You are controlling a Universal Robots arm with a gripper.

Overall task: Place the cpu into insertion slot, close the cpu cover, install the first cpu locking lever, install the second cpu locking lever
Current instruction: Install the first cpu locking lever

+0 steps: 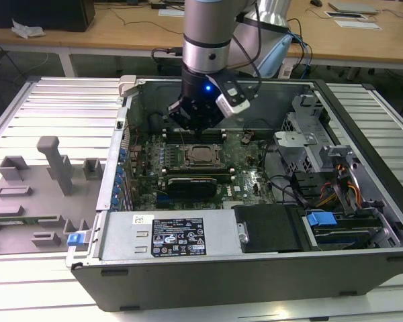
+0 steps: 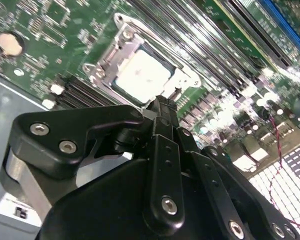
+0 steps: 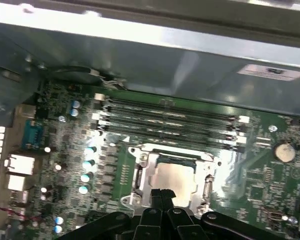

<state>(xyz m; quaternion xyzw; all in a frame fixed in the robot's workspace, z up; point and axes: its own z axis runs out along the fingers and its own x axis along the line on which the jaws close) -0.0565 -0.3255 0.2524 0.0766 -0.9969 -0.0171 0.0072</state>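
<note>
Slatted desk, open computer case on it. My tool hangs clenched (nothing between its fingers) just over the insertion slot. The cpu sits seated there, just below the tip, framed by the cpu cover.

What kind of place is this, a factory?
Probably a robotics lab or test workshop rather than a factory line: an open computer case sits on a slatted metal bench, a robot arm reaches into it, and wooden desks stand behind.
</note>
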